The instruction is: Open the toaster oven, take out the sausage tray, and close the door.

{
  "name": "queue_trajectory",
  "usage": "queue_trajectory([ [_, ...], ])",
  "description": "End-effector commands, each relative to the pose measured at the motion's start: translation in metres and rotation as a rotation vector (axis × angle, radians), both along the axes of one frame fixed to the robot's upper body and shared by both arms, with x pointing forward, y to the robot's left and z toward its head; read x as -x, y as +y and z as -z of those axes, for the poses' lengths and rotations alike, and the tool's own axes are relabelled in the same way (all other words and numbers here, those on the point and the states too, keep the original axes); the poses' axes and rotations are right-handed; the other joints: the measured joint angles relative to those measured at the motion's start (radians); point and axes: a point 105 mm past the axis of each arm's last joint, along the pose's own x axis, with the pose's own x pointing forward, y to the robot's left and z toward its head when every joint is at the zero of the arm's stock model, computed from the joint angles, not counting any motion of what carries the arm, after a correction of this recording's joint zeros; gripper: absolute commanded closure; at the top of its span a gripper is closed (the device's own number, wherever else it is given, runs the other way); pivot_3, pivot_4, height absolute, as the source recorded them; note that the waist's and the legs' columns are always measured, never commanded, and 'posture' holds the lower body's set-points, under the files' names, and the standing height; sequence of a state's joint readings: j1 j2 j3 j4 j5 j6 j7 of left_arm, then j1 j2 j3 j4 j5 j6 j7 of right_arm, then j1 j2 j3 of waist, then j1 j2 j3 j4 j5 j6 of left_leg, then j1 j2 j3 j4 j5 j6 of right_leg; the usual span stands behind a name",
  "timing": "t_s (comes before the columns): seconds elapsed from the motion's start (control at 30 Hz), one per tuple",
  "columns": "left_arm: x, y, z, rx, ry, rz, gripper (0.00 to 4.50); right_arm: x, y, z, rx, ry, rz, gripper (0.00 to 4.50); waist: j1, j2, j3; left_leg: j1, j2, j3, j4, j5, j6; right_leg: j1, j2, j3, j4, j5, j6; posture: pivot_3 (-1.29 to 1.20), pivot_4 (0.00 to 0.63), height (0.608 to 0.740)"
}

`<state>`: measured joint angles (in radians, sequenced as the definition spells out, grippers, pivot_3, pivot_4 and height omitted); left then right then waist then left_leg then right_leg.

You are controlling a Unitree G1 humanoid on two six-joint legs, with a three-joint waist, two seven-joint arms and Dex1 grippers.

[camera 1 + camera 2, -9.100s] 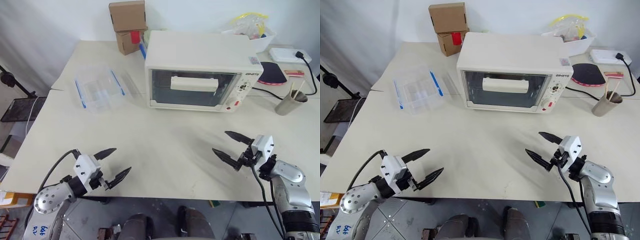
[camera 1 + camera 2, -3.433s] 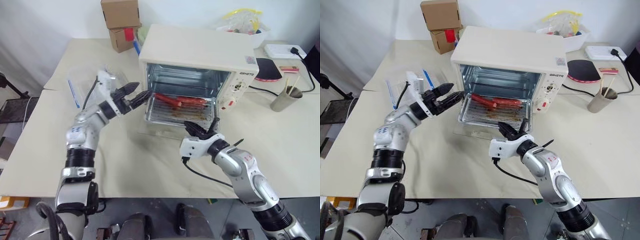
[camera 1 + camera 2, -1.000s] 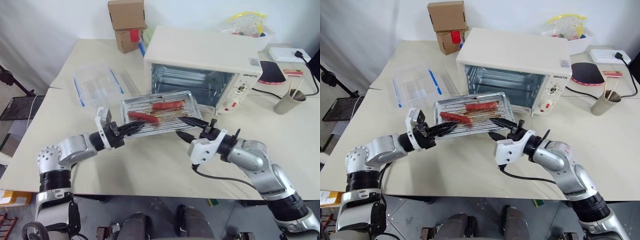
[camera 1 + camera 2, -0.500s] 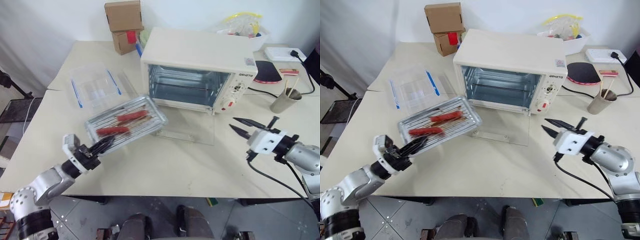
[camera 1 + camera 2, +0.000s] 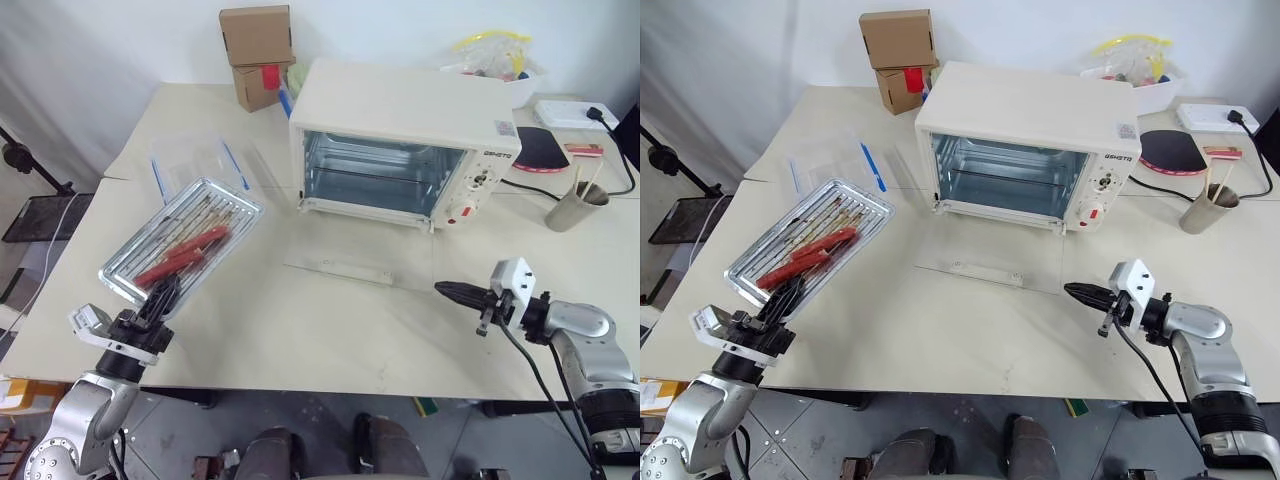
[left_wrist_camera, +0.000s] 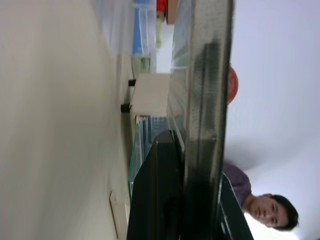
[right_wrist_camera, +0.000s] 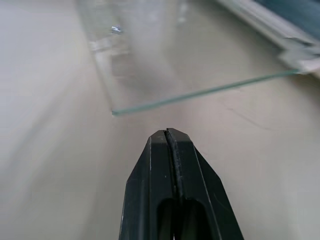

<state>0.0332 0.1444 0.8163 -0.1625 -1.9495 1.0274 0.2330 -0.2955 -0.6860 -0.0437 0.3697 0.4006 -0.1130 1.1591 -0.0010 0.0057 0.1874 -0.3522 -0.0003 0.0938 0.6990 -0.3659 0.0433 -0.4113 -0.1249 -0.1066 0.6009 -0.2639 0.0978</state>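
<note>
The sausage tray (image 5: 182,240) is hanging in the air over the left part of the tabletop (image 5: 330,330), well apart from the toaster oven (image 5: 405,145), tilting with its far end raised. The left claw (image 5: 157,297) is pinching the tray's near rim, its two black fingers (image 6: 157,195) pressing on the metal edge. Two reddish sausages (image 5: 180,256) are lying on the wire rack inside the tray, side by side along its length. The toaster oven is sitting at the back of the tabletop with its inside showing bare, and the door (image 5: 350,262) is lying folded down flat in front of it, the glass resting close to the tabletop. On the oven's right panel a short dark word is printed above the knobs, too small to read, and a red light is showing low on that panel. The right claw (image 5: 452,292) is hovering just above the tabletop near the door's front right corner, its fingers pressed together and gripping nothing, pointing toward the door's glass edge (image 7: 200,92). A clear plastic box with blue clips (image 5: 205,160) is sitting behind the tray, and two brown cardboard boxes (image 5: 257,52) are stacked at the back, one bearing a red label whose writing cannot be made out. A metal cup with sticks (image 5: 580,205) is standing at the right.
</note>
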Motion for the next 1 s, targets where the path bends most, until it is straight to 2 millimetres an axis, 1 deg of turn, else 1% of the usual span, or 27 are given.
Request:
queue_trajectory([
  [0.03, 0.005, -0.001, -0.011, -0.011, -0.049, -0.009, 4.5, -0.001, 0.014, -0.013, -0.048, -0.026, -0.064, 4.49, 0.001, 0.0, 0.0, 0.0, 0.0, 0.0, 0.0, 0.0, 0.0, 0.0, 0.0, 0.0, 0.0, 0.0, 0.0, 0.0, 0.15, 0.74],
  [0.17, 0.004, -0.003, -0.012, -0.004, -0.051, -0.011, 4.5, -0.002, 0.022, -0.027, -0.089, -0.07, -0.091, 4.49, 0.001, 0.0, 0.0, 0.0, -0.001, 0.0, 0.0, 0.0, 0.0, 0.0, -0.001, -0.001, 0.0, 0.0, 0.0, 0.0, 0.15, 0.74],
  [0.2, 0.004, -0.003, -0.012, 0.002, -0.052, -0.015, 4.5, -0.002, 0.023, -0.034, -0.11, -0.099, -0.087, 4.49, 0.001, 0.0, 0.0, 0.0, -0.001, -0.001, 0.0, 0.0, 0.0, 0.0, -0.002, -0.001, 0.0, 0.0, 0.0, 0.0, 0.15, 0.74],
  [0.3, 0.002, -0.008, -0.012, 0.002, -0.051, 0.004, 4.5, -0.002, 0.022, -0.058, -0.171, -0.189, -0.069, 4.49, 0.001, 0.0, 0.0, -0.001, -0.001, -0.001, 0.0, -0.001, 0.0, 0.0, -0.002, -0.001, 0.0, 0.0, 0.0, 0.0, 0.15, 0.74],
  [0.47, 0.003, -0.012, -0.008, -0.026, -0.041, 0.065, 4.5, -0.001, 0.011, -0.102, -0.286, -0.306, 0.011, 4.49, 0.003, 0.0, 0.0, -0.001, -0.002, -0.001, -0.001, -0.001, 0.0, -0.001, -0.003, -0.001, 0.0, 0.0, 0.0, 0.0, 0.15, 0.74],
  [0.53, 0.002, -0.013, -0.007, -0.041, -0.035, 0.104, 4.5, 0.0, 0.006, -0.118, -0.332, -0.325, 0.05, 4.49, 0.003, 0.0, 0.0, -0.001, -0.002, -0.001, -0.001, -0.001, 0.0, -0.001, -0.003, -0.001, 0.0, 0.0, 0.0, 0.0, 0.15, 0.74],
  [0.6, 0.0, -0.015, -0.007, -0.064, -0.035, 0.164, 4.5, 0.007, 0.006, -0.131, -0.367, -0.338, 0.038, 4.49, 0.003, 0.0, 0.0, -0.001, -0.002, -0.001, -0.001, -0.001, 0.0, -0.002, -0.003, -0.001, 0.0, 0.0, 0.0, 0.0, 0.15, 0.74],
  [0.67, -0.002, -0.016, -0.007, -0.077, -0.036, 0.212, 4.5, 0.016, 0.007, -0.137, -0.368, -0.35, 0.007, 4.49, 0.004, 0.0, 0.0, -0.001, -0.002, -0.001, -0.001, -0.001, 0.0, -0.002, -0.003, -0.001, 0.0, 0.0, 0.0, 0.0, 0.15, 0.74],
  [0.73, -0.005, -0.018, -0.008, -0.087, -0.035, 0.272, 4.5, 0.03, 0.012, -0.13, -0.287, -0.361, -0.043, 4.12, 0.005, 0.0, 0.0, -0.002, -0.002, -0.001, -0.001, -0.001, 0.0, -0.002, -0.003, -0.001, 0.0, 0.0, 0.0, 0.0, 0.15, 0.74],
  [0.8, -0.009, -0.022, -0.009, -0.093, -0.037, 0.335, 4.5, 0.043, 0.015, -0.122, -0.234, -0.346, -0.08, 3.62, 0.012, 0.0, 0.0, -0.002, -0.003, -0.002, -0.002, -0.002, 0.0, -0.002, -0.004, -0.002, 0.0, 0.0, 0.0, 0.0, 0.15, 0.74],
  [0.9, -0.014, -0.032, -0.007, -0.103, -0.023, 0.437, 4.5, 0.055, 0.014, -0.116, -0.185, -0.33, -0.1, 2.55, 0.014, 0.0, 0.0, -0.002, -0.003, -0.001, -0.002, -0.002, 0.001, -0.002, -0.004, -0.002, 0.0, 0.0, 0.0, 0.0, 0.15, 0.74],
  [1.0, -0.016, -0.051, -0.003, -0.122, 0.007, 0.575, 4.5, 0.067, 0.012, -0.108, -0.11, -0.3, -0.111, 1.52, 0.017, 0.0, 0.0, -0.002, -0.004, -0.001, -0.002, -0.002, 0.001, -0.002, -0.005, -0.001, 0.0, 0.0, 0.001, 0.0, 0.15, 0.74],
])
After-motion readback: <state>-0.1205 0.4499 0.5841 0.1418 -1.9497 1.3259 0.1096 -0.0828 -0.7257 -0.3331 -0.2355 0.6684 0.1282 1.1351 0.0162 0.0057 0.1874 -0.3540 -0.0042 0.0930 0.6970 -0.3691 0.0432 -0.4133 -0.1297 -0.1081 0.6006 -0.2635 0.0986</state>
